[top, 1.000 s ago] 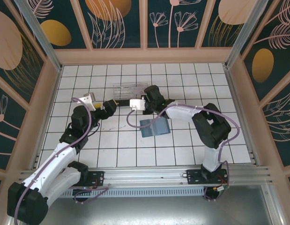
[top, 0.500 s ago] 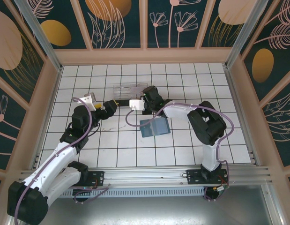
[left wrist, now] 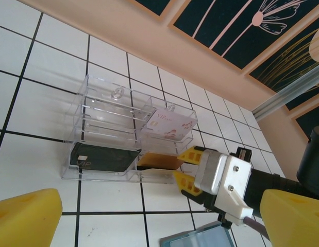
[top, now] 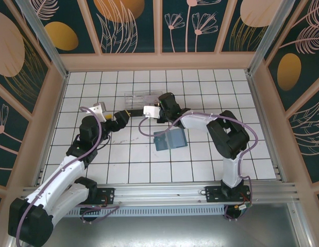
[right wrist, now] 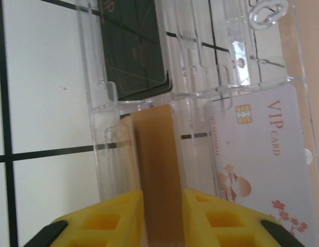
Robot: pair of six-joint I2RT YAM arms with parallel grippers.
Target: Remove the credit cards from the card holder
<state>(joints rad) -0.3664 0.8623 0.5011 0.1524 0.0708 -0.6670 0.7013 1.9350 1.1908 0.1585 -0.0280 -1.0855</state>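
The dark teal card holder [top: 169, 140] lies open on the tiles, greyish-blue inside, its corner also low in the left wrist view [left wrist: 200, 239]. My right gripper [top: 159, 104] [left wrist: 179, 165] [right wrist: 162, 206] is at the right end of the clear plastic box [top: 143, 96]. Its yellow fingers stand a little apart, and a gold card [left wrist: 158, 161] [right wrist: 158, 175] leans between them into a box slot. My left gripper [top: 126, 113] [left wrist: 159, 226] hovers wide open just left of it, holding nothing.
The clear box [left wrist: 113, 128] also holds a black VIP card [left wrist: 102, 157] [right wrist: 136, 46] and a white VIP card [left wrist: 167, 123] [right wrist: 262, 154]. The back wall rises a few tiles beyond the box. Open tiled floor lies in front of and beside the card holder.
My right gripper has edged up toward the box and its jaws have parted around the gold card. The left arm and the card holder have stayed put.
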